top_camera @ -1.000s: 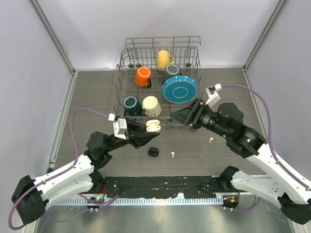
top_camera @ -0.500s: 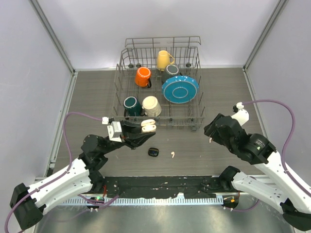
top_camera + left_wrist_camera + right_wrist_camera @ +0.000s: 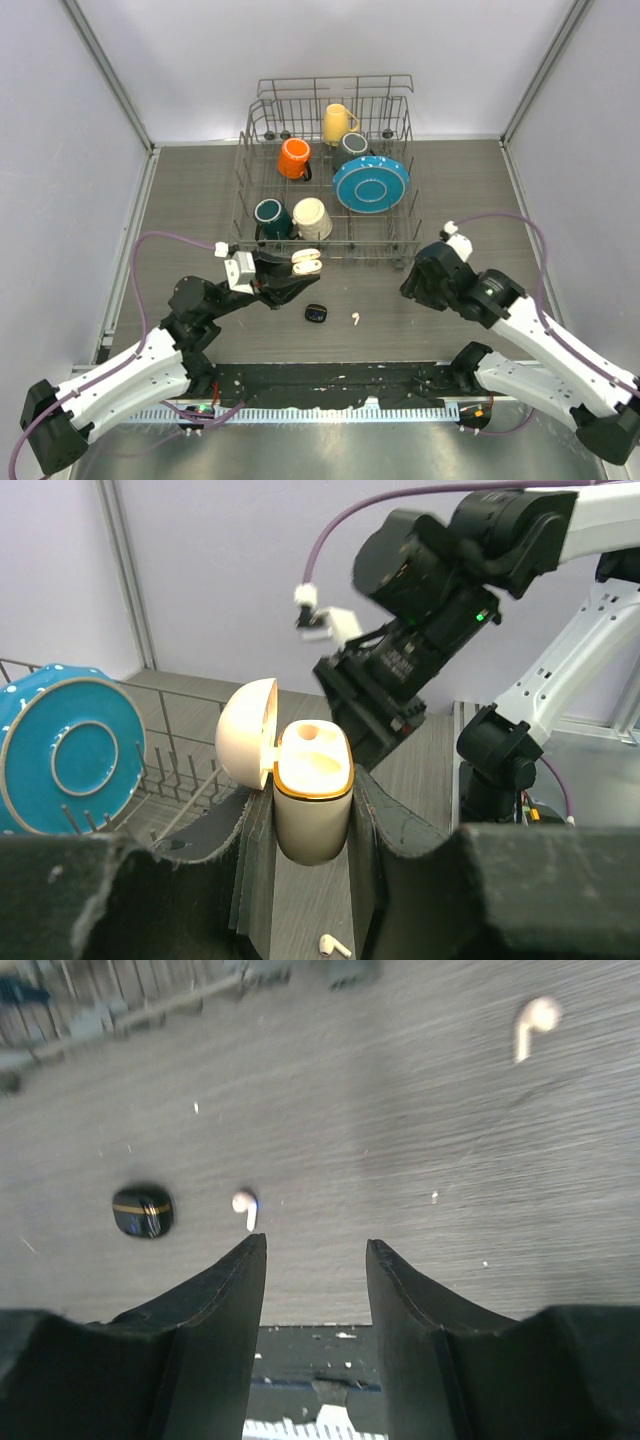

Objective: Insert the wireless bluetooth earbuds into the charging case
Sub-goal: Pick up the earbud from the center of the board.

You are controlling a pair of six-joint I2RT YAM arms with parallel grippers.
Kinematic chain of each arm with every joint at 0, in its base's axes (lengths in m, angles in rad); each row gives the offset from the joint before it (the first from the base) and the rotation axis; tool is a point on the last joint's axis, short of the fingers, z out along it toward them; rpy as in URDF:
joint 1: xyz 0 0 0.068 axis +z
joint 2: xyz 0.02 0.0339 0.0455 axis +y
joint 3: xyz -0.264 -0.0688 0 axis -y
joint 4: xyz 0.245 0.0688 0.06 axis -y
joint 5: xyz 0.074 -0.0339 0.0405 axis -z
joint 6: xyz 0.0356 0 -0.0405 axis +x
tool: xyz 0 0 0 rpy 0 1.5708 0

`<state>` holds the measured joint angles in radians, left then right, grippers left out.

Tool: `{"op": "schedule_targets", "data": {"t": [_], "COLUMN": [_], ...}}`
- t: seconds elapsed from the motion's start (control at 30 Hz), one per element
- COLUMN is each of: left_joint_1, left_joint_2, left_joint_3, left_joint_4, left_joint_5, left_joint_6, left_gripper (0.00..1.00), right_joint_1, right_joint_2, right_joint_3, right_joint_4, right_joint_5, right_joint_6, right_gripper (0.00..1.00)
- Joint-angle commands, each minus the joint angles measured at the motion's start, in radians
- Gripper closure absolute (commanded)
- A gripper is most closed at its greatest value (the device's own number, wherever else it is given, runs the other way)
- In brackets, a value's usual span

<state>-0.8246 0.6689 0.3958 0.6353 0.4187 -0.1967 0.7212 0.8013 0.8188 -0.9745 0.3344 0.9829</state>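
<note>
My left gripper (image 3: 300,266) is shut on an open cream charging case (image 3: 307,261) and holds it upright above the table; in the left wrist view the case (image 3: 311,805) sits between the pads with its lid (image 3: 245,744) swung left. One white earbud (image 3: 354,319) lies on the table and shows below the case (image 3: 335,945). My right gripper (image 3: 408,287) is open and empty (image 3: 315,1246), low over the table. Its view shows that earbud (image 3: 245,1206) and a second white earbud (image 3: 531,1024) farther off. A black case (image 3: 316,313) lies nearby (image 3: 143,1211). No black earbuds show.
A wire dish rack (image 3: 243,170) stands at the back with an orange mug (image 3: 294,157), a yellow mug (image 3: 336,122), a teal mug (image 3: 269,214), a cream mug (image 3: 312,216) and a blue plate (image 3: 371,183). The black front rail (image 3: 340,380) borders the table.
My right arm has swung from beside the rack down and towards the near edge, and now covers the right earbud in the top view. The left gripper with the case has barely moved.
</note>
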Motion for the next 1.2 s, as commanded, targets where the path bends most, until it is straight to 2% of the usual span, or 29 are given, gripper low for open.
{"op": "schedule_targets", "data": {"t": [0.0, 0.27, 0.43, 0.53, 0.8, 1.17], "left_joint_1": [-0.002, -0.001, -0.001, -0.002, -0.002, -0.002], "left_joint_2": [-0.022, -0.061, -0.081, -0.094, -0.13, -0.149], "left_joint_3": [0.021, 0.008, 0.008, 0.009, 0.005, -0.008], "left_joint_4": [0.009, -0.017, -0.046, -0.06, -0.101, -0.115], "left_joint_5": [-0.008, -0.04, -0.052, -0.054, -0.069, -0.083], "left_joint_6": [0.026, 0.029, 0.037, 0.039, 0.046, 0.046], "left_gripper": [1.0, 1.0, 1.0, 1.0, 1.0, 1.0], "right_joint_1": [0.006, 0.07, 0.266, 0.331, 0.385, 0.412], "right_joint_2": [0.107, 0.16, 0.24, 0.315, 0.423, 0.481], "right_joint_3": [-0.021, -0.006, 0.002, 0.022, 0.016, -0.018], "right_joint_4": [0.169, 0.253, 0.278, 0.28, 0.352, 0.402], "right_joint_5": [-0.212, -0.172, -0.028, 0.051, 0.124, 0.162], "right_joint_6": [-0.127, -0.15, -0.07, -0.024, -0.016, -0.013], "right_gripper": [0.5, 0.5, 0.51, 0.52, 0.56, 0.5]}}
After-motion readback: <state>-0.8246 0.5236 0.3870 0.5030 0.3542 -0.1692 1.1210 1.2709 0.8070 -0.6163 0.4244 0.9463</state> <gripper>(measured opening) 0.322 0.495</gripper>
